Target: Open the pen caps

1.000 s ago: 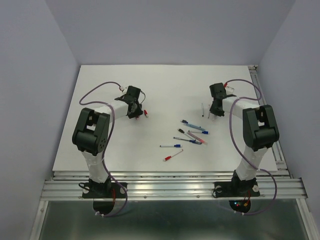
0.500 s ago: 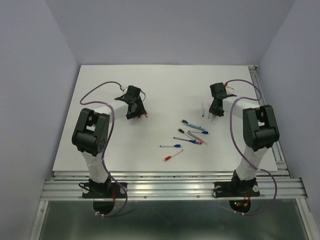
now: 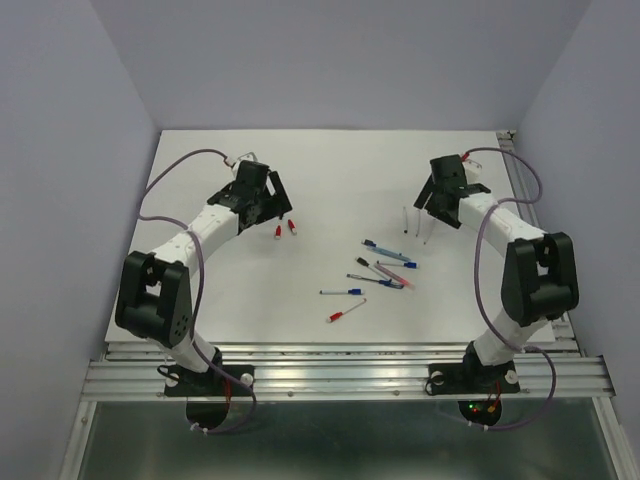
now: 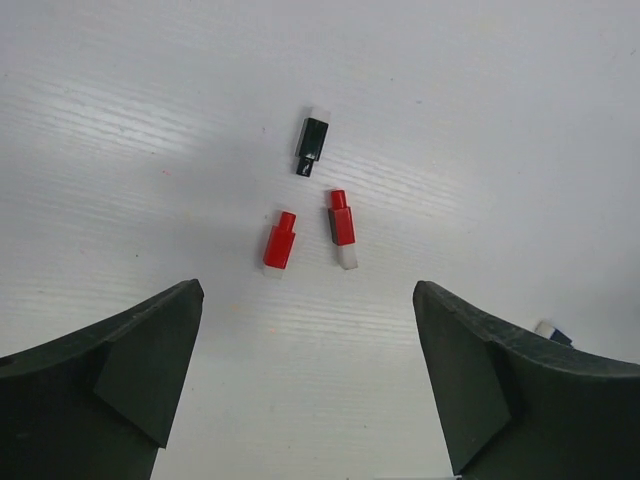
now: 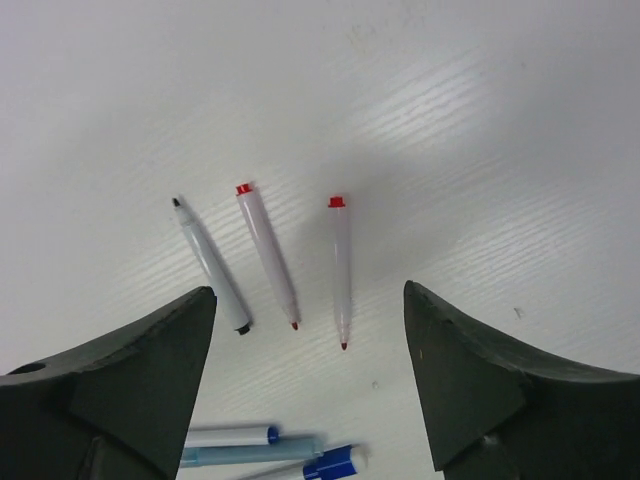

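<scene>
left wrist view has the left gripper (image 4: 305, 320) spread wide and holding nothing above the white table (image 4: 120, 120). three loose caps lie just ahead of the gap between its fingers, clear of both. one black cap (image 4: 312, 145) lies farthest out. two red ones lie nearer: a red cap (image 4: 279, 241) toward the picture's left and a second red cap (image 4: 341, 216) just beside it, not touching. a small white-and-blue bit (image 4: 552, 333) peeks from behind the finger at the picture's right; what it is i cannot tell. right wrist view has the right gripper (image 5: 310, 310) also wide and empty. three uncapped pens lie ahead of its gap, side by side and apart: one black pen (image 5: 212, 267) and two red pens (image 5: 267, 255) (image 5: 341, 270), the red nibs pointing toward the gripper. at the bottom edge, between the fingers, parts of three blue-ended pens (image 5: 230, 436) show. top external view puts the two grippers well apart on the far half of the table, with a loose cluster (image 3: 385, 270) of more pens nearer the arm bases, on the right arm's side.
</scene>
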Tool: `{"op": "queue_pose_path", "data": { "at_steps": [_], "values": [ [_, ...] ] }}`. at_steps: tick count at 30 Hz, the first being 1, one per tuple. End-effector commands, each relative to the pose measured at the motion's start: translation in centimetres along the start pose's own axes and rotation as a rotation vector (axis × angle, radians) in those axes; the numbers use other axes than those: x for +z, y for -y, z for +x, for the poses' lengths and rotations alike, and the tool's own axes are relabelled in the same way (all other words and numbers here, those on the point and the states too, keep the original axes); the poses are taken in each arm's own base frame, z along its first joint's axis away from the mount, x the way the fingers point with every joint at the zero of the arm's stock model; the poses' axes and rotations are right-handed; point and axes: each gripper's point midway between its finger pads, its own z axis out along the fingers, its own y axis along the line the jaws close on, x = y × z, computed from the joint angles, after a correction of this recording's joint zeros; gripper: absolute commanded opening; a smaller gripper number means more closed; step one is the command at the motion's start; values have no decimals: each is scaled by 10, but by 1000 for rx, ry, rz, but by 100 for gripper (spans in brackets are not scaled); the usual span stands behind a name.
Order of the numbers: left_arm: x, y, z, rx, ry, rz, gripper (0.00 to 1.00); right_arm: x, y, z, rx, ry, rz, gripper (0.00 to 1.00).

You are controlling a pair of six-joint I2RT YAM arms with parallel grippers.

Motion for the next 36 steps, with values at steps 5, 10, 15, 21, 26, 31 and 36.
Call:
{"op": "queue_pose_path", "data": {
  "at_steps": [5,10,15,21,26,31,36],
  "values": [
    [-50,10,-10,-29,93,54,99,-86,2,-60,138,208,-139,100],
    [-75,38,16,47,98,139,99,-109,22,-42,191,218,-155,100],
    [-101,88,112,304,-35,325,98,-127,44,-17,220,211,-168,100],
    [-130,120,207,525,-202,587,97,-124,45,12,170,136,-215,100],
    [-132,136,228,598,-216,621,94,-123,39,26,146,93,-267,100],
    [-118,139,253,686,-281,590,85,-118,43,37,138,67,-260,100],
    [-104,137,268,751,-293,527,80,-115,45,45,121,44,-255,100]
  ]
}}
